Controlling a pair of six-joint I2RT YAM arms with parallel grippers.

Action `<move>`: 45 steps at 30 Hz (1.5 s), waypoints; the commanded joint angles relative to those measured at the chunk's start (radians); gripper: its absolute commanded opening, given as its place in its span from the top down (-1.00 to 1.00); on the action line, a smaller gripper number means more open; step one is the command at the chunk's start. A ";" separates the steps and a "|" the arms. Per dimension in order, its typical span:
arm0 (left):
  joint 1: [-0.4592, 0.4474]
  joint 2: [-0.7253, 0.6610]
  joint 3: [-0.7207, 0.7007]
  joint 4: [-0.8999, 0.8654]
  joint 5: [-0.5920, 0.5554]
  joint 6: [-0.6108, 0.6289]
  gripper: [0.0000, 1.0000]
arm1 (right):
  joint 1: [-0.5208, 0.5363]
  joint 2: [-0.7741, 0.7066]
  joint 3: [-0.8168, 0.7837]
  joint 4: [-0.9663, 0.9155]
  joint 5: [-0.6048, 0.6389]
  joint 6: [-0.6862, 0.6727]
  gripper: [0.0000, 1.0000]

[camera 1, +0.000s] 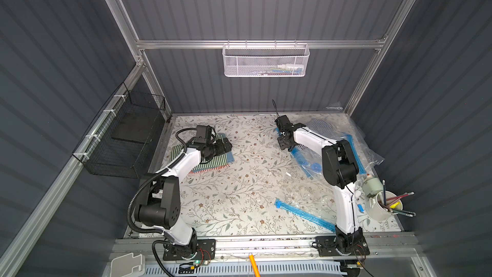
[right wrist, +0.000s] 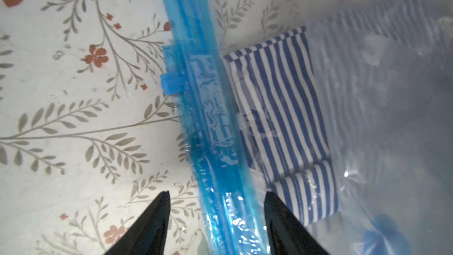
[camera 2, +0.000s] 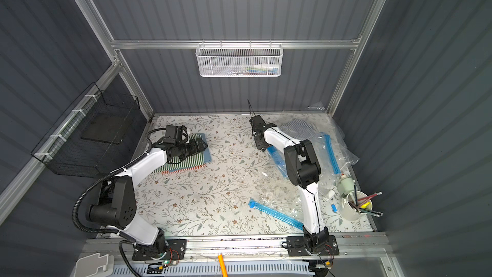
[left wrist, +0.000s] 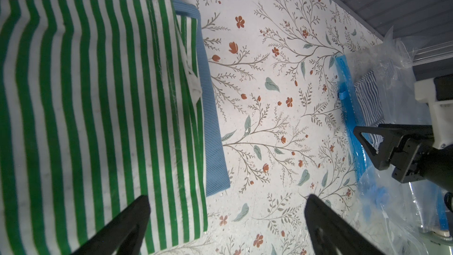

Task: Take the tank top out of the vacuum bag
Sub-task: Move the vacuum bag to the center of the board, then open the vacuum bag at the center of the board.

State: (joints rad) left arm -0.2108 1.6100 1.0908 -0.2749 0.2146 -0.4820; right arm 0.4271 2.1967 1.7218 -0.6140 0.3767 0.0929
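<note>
A blue-and-white striped tank top (right wrist: 277,99) lies folded inside the clear vacuum bag (right wrist: 380,118) at the back right of the table, and shows in both top views (camera 1: 320,125) (camera 2: 295,125). The bag's blue zip strip (right wrist: 203,94) carries a small blue slider (right wrist: 170,84). My right gripper (right wrist: 217,193) (camera 1: 283,142) is open and straddles that strip, with a gap on each side of it. My left gripper (left wrist: 228,197) (camera 1: 226,145) hangs wide open and empty over the edge of a folded green-and-white striped garment (left wrist: 98,106).
The green striped garment tops a stack with a blue one (left wrist: 210,118) at back left. A second clear bag with a blue strip (camera 1: 303,209) lies front right. A white cup of pencils (camera 1: 383,206) and a small bottle (camera 1: 371,183) stand at the right edge. A black wire basket (camera 1: 125,139) hangs on the left.
</note>
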 commanded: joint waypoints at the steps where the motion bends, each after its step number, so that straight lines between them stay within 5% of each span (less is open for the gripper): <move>1: -0.007 -0.035 -0.014 -0.006 0.021 0.010 -0.99 | -0.018 0.011 -0.009 -0.018 0.031 0.011 -0.25; 9: -0.007 -0.033 -0.014 -0.007 0.026 0.007 -0.99 | -0.039 0.032 0.028 -0.056 -0.012 0.021 -0.05; 16: -0.007 -0.021 -0.009 -0.004 0.037 0.007 -0.99 | -0.039 0.048 0.041 -0.079 -0.040 0.012 -0.21; 26: -0.007 -0.015 0.021 -0.030 0.043 0.021 -0.99 | -0.045 0.108 0.126 -0.154 -0.020 0.028 0.25; 30: -0.007 -0.015 0.031 -0.037 0.040 0.025 -0.99 | -0.052 0.113 0.134 -0.156 -0.035 0.028 0.76; 35: -0.007 -0.016 0.028 -0.039 0.039 0.022 -0.99 | -0.057 0.107 0.137 -0.156 -0.058 0.018 1.00; 45: -0.007 -0.023 0.020 -0.022 0.055 0.019 -0.99 | -0.037 -0.048 0.036 -0.045 -0.289 0.031 1.00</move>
State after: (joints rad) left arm -0.2108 1.6066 1.0931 -0.2871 0.2485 -0.4793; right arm 0.3714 2.2093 1.7733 -0.6926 0.1947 0.1066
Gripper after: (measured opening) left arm 0.997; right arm 0.048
